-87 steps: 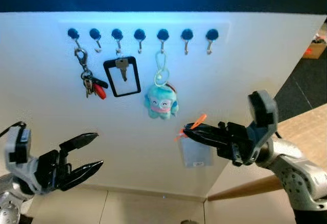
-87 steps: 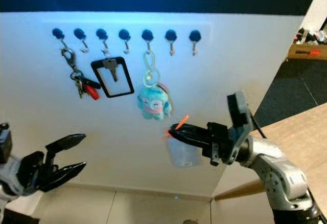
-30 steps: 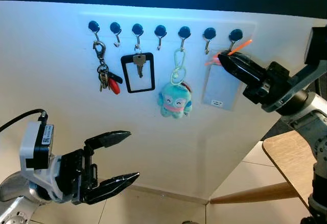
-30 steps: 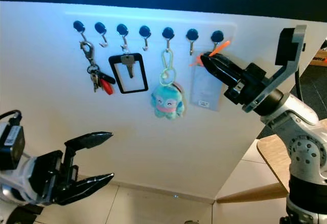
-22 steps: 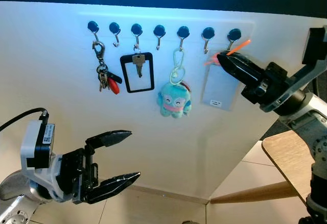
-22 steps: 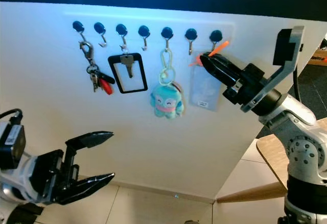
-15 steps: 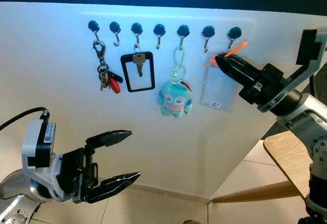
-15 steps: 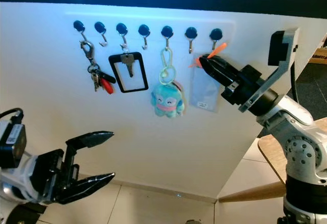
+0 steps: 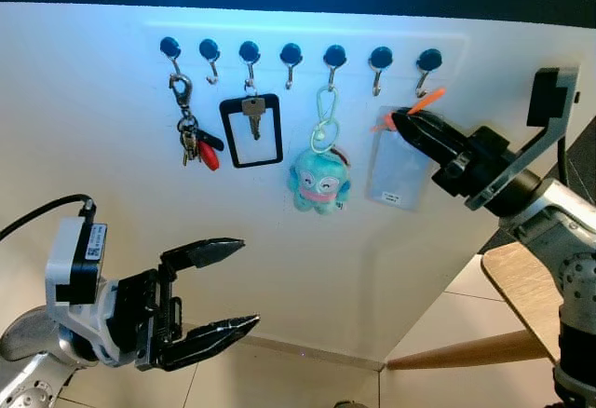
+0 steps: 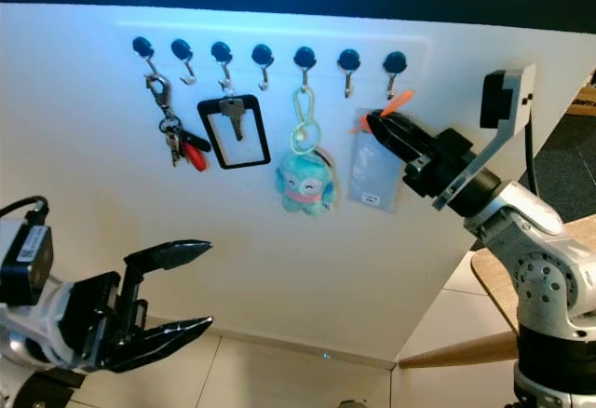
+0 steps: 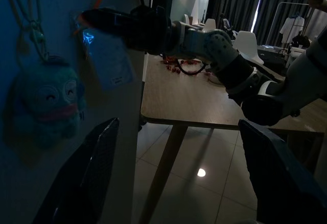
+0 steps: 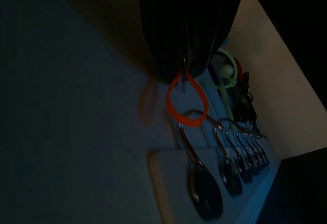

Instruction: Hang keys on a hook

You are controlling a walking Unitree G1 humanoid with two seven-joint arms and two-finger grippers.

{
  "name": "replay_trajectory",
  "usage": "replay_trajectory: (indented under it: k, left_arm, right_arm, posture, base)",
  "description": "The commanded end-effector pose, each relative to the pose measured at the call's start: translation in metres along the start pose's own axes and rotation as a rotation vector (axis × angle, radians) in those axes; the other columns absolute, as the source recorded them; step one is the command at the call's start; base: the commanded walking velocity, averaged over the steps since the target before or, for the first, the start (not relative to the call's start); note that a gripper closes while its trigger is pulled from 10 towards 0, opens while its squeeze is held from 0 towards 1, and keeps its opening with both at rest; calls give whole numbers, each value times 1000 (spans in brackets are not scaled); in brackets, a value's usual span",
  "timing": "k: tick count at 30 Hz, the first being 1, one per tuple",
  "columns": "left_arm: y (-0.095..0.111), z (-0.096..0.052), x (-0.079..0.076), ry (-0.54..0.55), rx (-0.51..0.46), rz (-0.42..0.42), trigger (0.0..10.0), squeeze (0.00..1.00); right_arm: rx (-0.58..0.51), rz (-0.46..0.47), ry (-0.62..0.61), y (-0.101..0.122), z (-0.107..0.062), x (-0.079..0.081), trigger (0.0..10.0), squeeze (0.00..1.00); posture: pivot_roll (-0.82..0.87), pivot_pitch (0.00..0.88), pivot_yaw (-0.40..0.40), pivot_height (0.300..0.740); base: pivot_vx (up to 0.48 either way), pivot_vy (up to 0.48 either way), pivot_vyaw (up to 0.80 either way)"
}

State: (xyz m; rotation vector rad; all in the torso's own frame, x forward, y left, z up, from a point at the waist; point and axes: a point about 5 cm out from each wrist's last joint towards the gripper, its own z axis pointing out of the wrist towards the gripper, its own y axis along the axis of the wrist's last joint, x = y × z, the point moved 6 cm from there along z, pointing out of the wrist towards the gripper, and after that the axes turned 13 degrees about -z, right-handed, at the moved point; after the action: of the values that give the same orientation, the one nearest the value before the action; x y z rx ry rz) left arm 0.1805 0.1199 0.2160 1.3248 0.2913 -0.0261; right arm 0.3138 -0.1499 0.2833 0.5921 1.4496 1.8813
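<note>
A row of dark-knobbed hooks runs along the top of the white wall panel (image 9: 112,203). My right gripper (image 9: 399,119) is shut on an orange loop (image 9: 424,102) from which a clear card pouch (image 9: 399,170) hangs. It holds them just below the rightmost hook (image 9: 425,76). In the right wrist view the orange loop (image 12: 186,98) sits right in front of that hook's (image 12: 191,134) tip; I cannot tell if it is threaded. A key bunch with a red tag (image 9: 191,142) hangs on the first hook. My left gripper (image 9: 250,282) stands open and empty, low at the left.
A black-framed holder with a key (image 9: 250,130) and a teal plush toy (image 9: 319,183) hang on other hooks. Three other hooks (image 9: 290,74) are bare. A wooden table (image 9: 531,282) stands at the lower right over the tiled floor (image 9: 279,380).
My right gripper rose from low by the wall to the rightmost hook with loop and pouch. In the last second it dropped slightly below the hook. The left gripper stayed open.
</note>
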Motion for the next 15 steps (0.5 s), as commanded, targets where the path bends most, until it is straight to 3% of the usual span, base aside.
replay_trajectory:
  k: [1,15]
  left_arm:
    - [1,0,-1,-7,41,10,10000,0]
    - [1,0,-1,-6,51,12,10000,0]
  right_arm:
    - [-36,30,-1,0,-4,-1,10000,0]
    - [-132,129,39,2,-13,3,10000,0]
  posture:
    - [-114,65,55,740]
    - [-110,66,59,740]
  base:
    - [0,0,0]
    - [0,0,0]
